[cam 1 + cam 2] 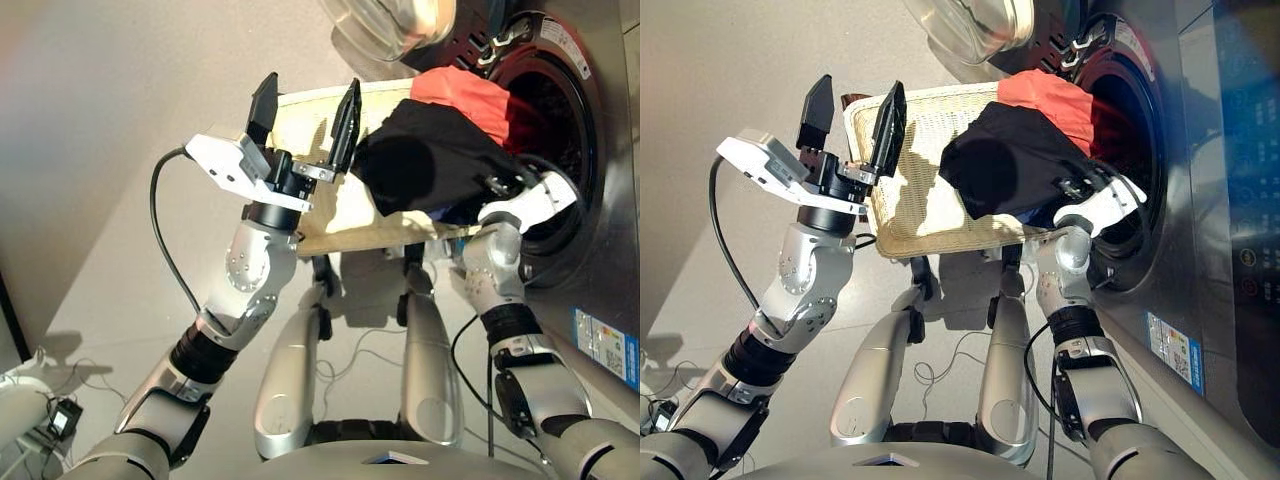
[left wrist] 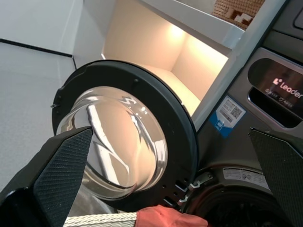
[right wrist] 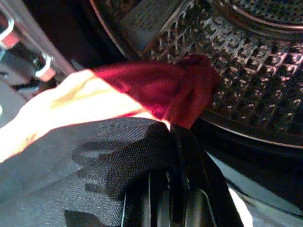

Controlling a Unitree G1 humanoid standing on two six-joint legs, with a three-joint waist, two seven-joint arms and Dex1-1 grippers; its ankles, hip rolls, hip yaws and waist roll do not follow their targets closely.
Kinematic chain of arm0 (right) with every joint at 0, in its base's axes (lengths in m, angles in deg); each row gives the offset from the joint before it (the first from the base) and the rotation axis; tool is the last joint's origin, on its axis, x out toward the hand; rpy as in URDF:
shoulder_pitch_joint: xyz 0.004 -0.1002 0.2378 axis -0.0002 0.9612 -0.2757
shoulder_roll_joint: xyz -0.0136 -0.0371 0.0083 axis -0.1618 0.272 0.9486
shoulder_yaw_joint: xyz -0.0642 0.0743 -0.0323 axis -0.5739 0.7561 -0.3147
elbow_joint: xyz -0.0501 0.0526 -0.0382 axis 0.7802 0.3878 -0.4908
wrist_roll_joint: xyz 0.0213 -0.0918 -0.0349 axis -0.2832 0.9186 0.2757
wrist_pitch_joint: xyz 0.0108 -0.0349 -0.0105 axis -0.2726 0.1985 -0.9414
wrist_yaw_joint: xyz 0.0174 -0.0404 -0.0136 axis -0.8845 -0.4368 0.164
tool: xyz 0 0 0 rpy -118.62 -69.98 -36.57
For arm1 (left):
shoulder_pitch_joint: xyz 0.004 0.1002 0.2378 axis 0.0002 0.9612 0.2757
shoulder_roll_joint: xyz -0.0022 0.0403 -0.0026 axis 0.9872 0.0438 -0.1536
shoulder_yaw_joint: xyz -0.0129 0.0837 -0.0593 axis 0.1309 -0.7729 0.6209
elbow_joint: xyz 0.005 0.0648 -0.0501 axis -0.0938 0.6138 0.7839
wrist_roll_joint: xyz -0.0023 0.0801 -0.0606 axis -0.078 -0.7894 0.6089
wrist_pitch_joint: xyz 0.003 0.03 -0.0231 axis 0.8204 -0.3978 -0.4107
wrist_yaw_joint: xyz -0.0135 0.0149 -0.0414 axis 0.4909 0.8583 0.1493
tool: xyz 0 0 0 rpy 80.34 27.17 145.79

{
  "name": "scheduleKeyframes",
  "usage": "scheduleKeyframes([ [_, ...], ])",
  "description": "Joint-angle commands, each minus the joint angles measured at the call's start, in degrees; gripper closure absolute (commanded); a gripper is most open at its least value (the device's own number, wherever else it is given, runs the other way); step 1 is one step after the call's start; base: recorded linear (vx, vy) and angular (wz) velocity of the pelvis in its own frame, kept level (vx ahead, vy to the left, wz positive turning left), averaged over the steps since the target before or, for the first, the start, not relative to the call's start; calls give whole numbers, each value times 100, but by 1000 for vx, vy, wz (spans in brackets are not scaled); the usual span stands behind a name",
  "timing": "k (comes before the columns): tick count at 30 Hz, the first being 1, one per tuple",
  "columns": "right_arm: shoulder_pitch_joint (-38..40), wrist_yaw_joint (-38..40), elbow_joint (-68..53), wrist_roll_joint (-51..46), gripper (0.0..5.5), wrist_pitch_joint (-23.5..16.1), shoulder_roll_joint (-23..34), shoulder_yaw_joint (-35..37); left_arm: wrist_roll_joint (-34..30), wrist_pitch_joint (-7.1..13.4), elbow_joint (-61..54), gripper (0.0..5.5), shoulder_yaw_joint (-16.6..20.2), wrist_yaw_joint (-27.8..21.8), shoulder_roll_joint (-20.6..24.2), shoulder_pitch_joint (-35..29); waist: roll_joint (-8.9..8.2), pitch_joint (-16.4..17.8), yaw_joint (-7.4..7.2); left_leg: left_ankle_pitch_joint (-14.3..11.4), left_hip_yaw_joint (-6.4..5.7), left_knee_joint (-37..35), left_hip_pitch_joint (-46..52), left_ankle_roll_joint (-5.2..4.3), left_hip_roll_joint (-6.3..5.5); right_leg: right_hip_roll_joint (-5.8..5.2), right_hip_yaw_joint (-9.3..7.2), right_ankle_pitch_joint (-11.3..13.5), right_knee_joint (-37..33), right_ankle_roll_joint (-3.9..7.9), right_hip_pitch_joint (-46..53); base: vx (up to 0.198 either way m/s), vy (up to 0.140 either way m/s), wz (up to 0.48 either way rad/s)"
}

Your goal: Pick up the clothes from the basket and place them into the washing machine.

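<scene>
Clothes heaped at the basket's far end, spilling toward the open washing machine drum.

A black garment lies bunched at centre right of the head view, over an orange-red one whose edge drapes onto the washing machine drum lip. Both look soft, light and floppy, best pinched at a raised fold. The wicker basket sits beneath. The right claw is pressed against the black cloth; I cannot tell whether it grips. The left claw, fingers apart and empty, hovers over the basket's bare left end, beside the pile.
</scene>
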Motion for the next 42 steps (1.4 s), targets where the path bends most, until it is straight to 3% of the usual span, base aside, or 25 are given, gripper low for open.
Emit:
scheduleKeyframes([
  [1, 8, 501, -44, 332, 550, -524, 361, 385, 47, 406, -354, 0, -23, -124, 120, 120, 11, -423, 54, -212, -63, 608, -389, -421, 132, -205, 94, -257, 208, 508, 98, 0, 0, 0],
  [5, -195, 964, 261, 772, 550, -381, 611, 414, 82, 395, -236, 0, -148, -124, 114, 72, 1, -356, 86, -258, -136, 758, -528, -405, 158, -157, 125, -340, 392, 476, -40, 0, 0, 0],
  [10, -874, 1588, 749, 1107, 550, -173, 1183, 488, 196, 271, 142, 0, -605, -172, -49, -2, 15, -94, 195, -345, -205, 1163, -955, -400, 221, -78, 150, -516, 853, 402, -469, -48, -31, 82],
  [21, -2013, 1554, 1524, 1107, 550, 145, 2366, -40, 108, 167, 995, 0, -1095, -133, -358, -92, 8, 107, 254, -809, -276, 2619, -2482, -440, 473, 80, 256, -994, 2355, 244, -2045, -34, -16, 42],
  [33, -2884, 1495, 2381, 1146, 550, 572, 3671, -665, -125, 200, 1112, 0, -1054, 53, -179, 75, -53, 107, 225, -1092, -296, 3604, -3679, -496, 567, 233, 298, -1255, 3306, 157, -3290, 0, 0, 0],
  [42, -3500, 1168, 3180, 795, 550, 725, 4550, -1081, -137, 247, 870, 0, -971, 111, 68, 31, -81, 107, 206, -1141, -259, 3757, -3951, -501, 561, 238, 334, -1299, 3482, 144, -3614, 0, 0, 0],
])
